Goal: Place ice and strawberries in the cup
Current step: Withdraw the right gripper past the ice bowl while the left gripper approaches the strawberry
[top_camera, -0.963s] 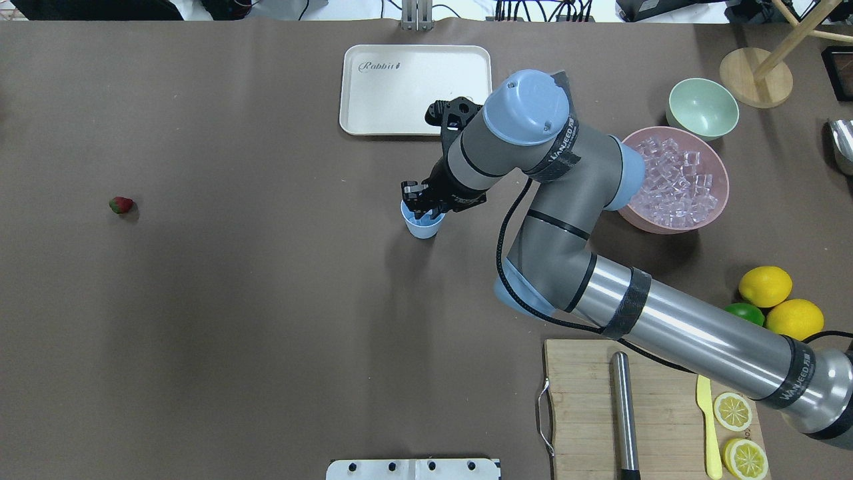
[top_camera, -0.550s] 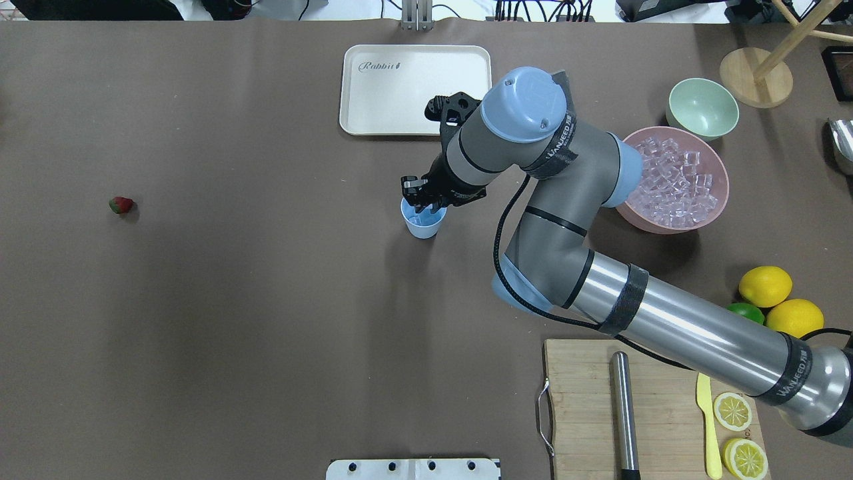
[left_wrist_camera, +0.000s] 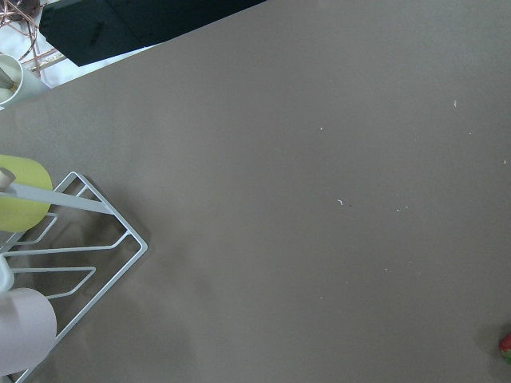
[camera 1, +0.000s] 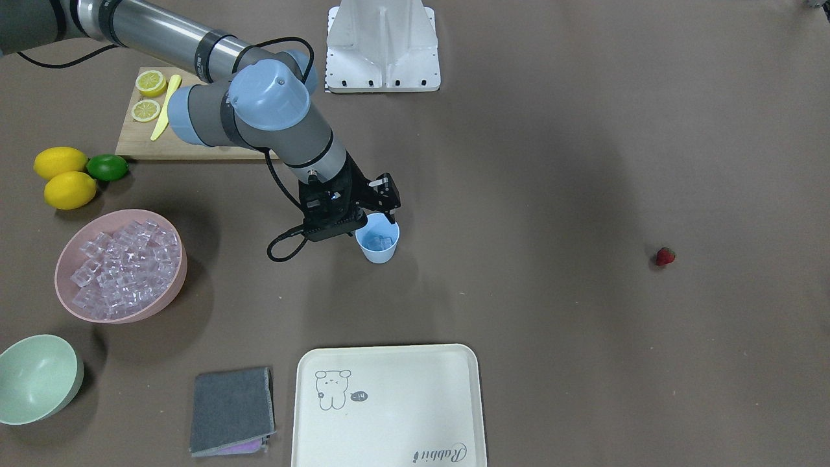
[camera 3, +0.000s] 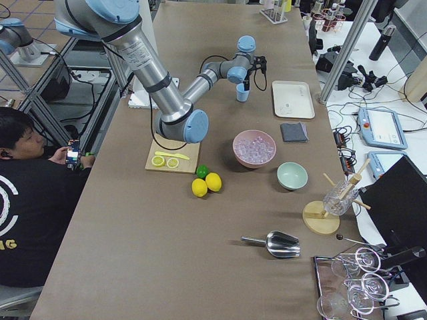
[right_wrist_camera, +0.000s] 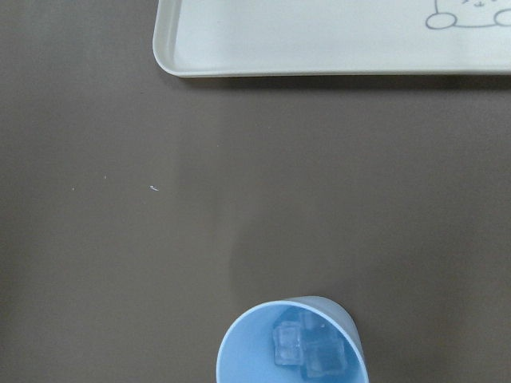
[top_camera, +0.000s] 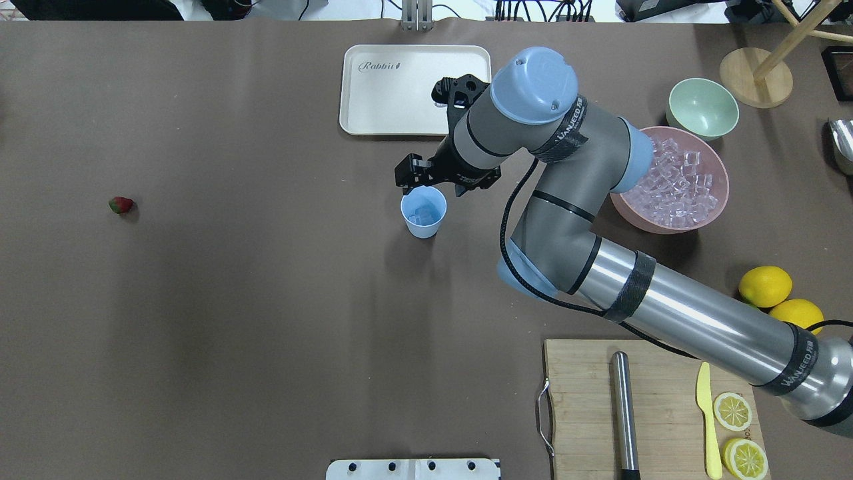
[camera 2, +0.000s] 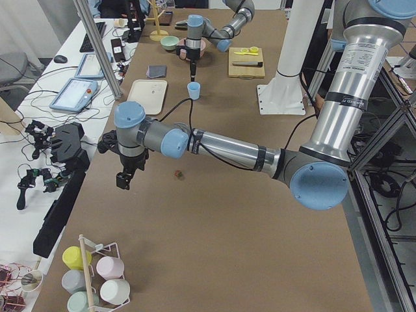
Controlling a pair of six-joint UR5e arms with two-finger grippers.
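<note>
1. Left gripper (camera 2: pixel 123 180): it shows only in the left side view, hanging over the left end of the brown tabletop (top_camera: pixel 266 320). It is released, not clenched.
2. Small red strawberry with a green cap (top_camera: pixel 121 205): it lies alone on the tabletop, well apart from the cup and to its left, not yet delivered. In the left side view it sits near my left gripper, on the cup's side of it. The left wrist view catches only a red sliver at its lower right edge. It is too small to read its long axis.
3. Small light-blue plastic cup (top_camera: pixel 422 230): it stands upright near mid-tabletop. A few clear ice cubes (right_wrist_camera: pixel 302 351) rest in its bottom.
4. Right gripper (top_camera: pixel 408 175): it hovers above and just beyond the cup's far rim, toward the cream rectangular tray (top_camera: pixel 380 93). I see nothing held in it. Its fingers are spread wide.
5. Wide pink bowl (top_camera: pixel 723 193): it stands to the right of the cup, heaped with more ice cubes.
6. Finding: the ice portion appears begun and the strawberry remains outstanding. My left arm is far nearer to the fruit, while my right would have to cross about a third of the tabletop. I judge the pick belongs to the left gripper, followed by a carry rightward to the cup.
</note>
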